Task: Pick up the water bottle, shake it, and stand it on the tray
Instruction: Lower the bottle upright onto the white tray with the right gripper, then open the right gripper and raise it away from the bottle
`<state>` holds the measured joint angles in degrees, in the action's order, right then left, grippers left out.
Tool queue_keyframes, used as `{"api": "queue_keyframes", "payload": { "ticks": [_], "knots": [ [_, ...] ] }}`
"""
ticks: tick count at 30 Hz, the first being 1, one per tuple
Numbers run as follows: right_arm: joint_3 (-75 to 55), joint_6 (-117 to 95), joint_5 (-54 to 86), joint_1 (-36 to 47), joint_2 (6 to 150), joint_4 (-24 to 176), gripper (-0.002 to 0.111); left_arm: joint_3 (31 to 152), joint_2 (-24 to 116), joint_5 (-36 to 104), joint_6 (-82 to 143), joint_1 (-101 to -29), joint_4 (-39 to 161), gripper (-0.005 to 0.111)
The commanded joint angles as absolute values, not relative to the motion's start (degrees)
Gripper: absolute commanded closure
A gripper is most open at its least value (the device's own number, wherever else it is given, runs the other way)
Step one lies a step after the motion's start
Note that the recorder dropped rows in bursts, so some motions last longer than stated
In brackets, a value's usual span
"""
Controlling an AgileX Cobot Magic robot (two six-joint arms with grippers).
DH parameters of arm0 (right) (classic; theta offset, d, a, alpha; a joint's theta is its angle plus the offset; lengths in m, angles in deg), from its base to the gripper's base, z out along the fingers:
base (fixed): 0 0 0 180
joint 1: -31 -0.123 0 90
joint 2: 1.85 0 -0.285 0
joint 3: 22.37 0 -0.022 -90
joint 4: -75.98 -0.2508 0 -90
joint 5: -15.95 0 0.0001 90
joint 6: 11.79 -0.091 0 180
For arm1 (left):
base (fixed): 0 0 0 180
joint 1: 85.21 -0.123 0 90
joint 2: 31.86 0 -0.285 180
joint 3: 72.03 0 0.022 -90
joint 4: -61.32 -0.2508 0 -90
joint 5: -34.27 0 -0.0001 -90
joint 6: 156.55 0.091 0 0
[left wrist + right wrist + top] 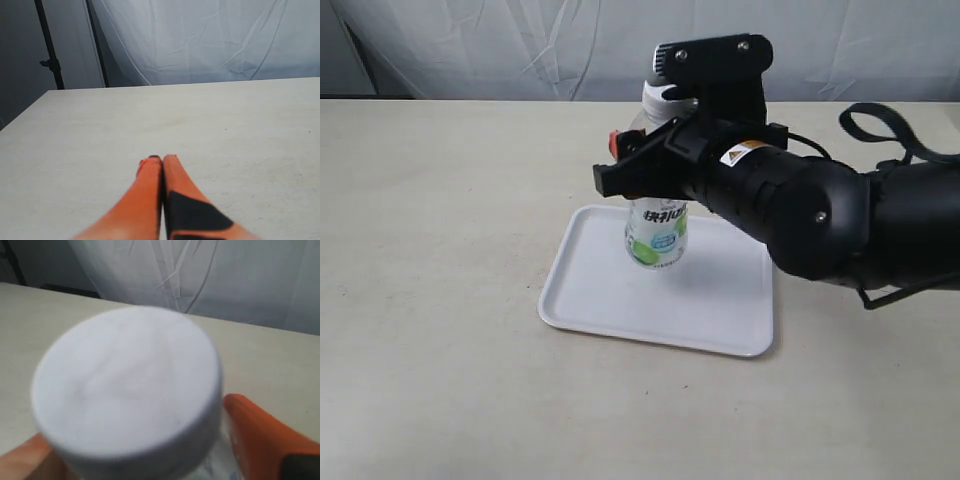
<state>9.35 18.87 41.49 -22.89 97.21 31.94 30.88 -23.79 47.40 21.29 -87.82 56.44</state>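
Note:
The water bottle (pixel 658 235) stands upright over the white tray (pixel 620 300), its clear body with the white, green and blue label showing below my right gripper (pixel 655 165). That gripper is shut on the bottle just under its white cap (pixel 660 97). I cannot tell whether the bottle's base touches the tray. In the right wrist view the blurred white cap (pixel 127 385) fills the frame, with an orange finger (pixel 265 435) on either side of the bottle. My left gripper (pixel 161 161) is shut with nothing in it, over bare table.
The beige table (pixel 430 260) stretches round the tray on all sides. A white cloth backdrop (pixel 520 45) hangs behind the far edge. A dark stand pole (pixel 50 55) rises beyond the table in the left wrist view.

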Motion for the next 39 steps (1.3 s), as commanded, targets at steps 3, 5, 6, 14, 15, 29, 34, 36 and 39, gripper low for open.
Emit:
{"api": "queue_keyframes", "payload": {
  "ticks": [3,5,6,14,15,29,34,36,39],
  "knots": [
    [8.8,15.9,44.0,-22.8,100.5,33.4,0.109,30.8,-24.1,47.2,20.9,-87.9,56.3,0.107],
    [8.8,14.5,44.7,-22.8,101.4,33.4,0.109,30.8,-24.1,47.2,20.9,-87.9,56.3,0.107],
    [8.8,13.8,45.0,-22.8,101.6,33.4,0.109,30.8,-24.1,47.2,20.9,-87.9,56.3,0.107],
    [8.8,13.0,45.0,-22.8,102.9,33.5,0.109,30.8,-24.1,47.2,20.9,-87.9,56.3,0.107],
    [8.8,13.0,44.9,-22.8,102.9,33.5,0.107,30.8,-24.1,47.2,20.9,-87.9,56.3,0.107],
    [8.8,15.5,45.1,-22.8,99.9,35.4,0.004,30.8,-24.1,47.2,20.9,-87.9,56.3,0.107],
    [8.8,20.4,45.1,-22.8,94.7,35.4,0.004,30.8,-24.1,47.2,20.9,-87.9,56.3,0.107],
    [8.8,22.4,44.2,-22.8,91.4,35.0,0.004,30.8,-24.1,47.2,20.9,-87.9,56.3,0.107],
    [8.8,27.0,40.3,-22.8,85.8,33.5,0.004,30.8,-24.1,47.2,20.9,-87.9,56.3,0.107]
  ]
}}
